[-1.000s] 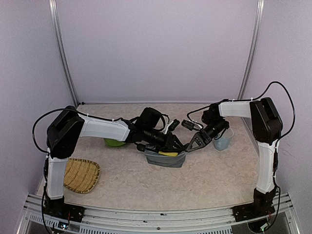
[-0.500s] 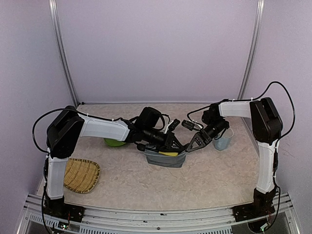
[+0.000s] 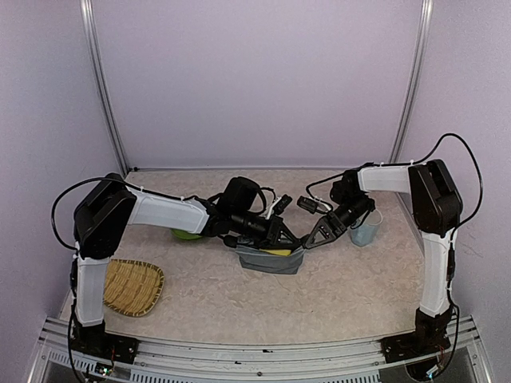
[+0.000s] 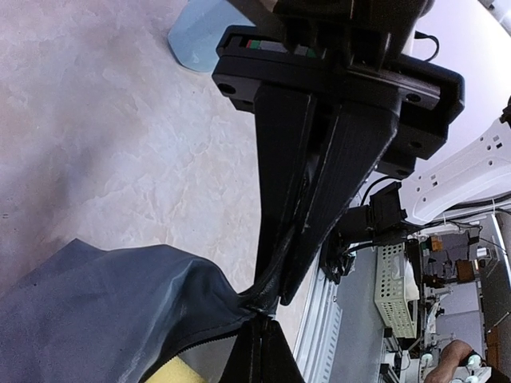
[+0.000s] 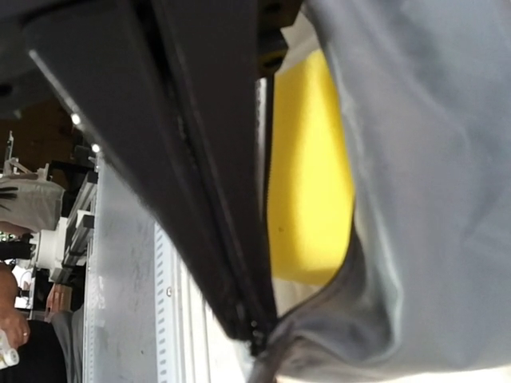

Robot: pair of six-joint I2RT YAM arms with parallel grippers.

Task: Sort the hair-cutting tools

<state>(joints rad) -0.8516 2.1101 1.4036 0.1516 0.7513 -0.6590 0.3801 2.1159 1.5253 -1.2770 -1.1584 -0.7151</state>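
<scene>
A grey pouch (image 3: 270,260) lies mid-table with its top open and a yellow sponge (image 3: 276,252) inside. My left gripper (image 3: 292,238) is shut, its tips pinching the zipper end at the pouch's right corner (image 4: 239,307). My right gripper (image 3: 306,242) meets it from the other side, shut on the same corner of the pouch (image 5: 415,207). In the left wrist view the two pairs of fingers touch tip to tip, the left gripper (image 4: 263,321) below and the right gripper (image 4: 273,294) above. In the right wrist view the sponge (image 5: 307,175) shows beside the left gripper. The end of a black tool sticks out at the pouch's left end.
A light blue cup (image 3: 365,230) stands just right of the right gripper. A green bowl (image 3: 187,233) is half hidden behind the left arm. A woven bamboo tray (image 3: 132,286) lies at the near left. Aluminium rails run along the front edge.
The left gripper's jaws have closed on the pouch's right corner. Both arms have otherwise barely moved, and the right gripper has kept its grip.
</scene>
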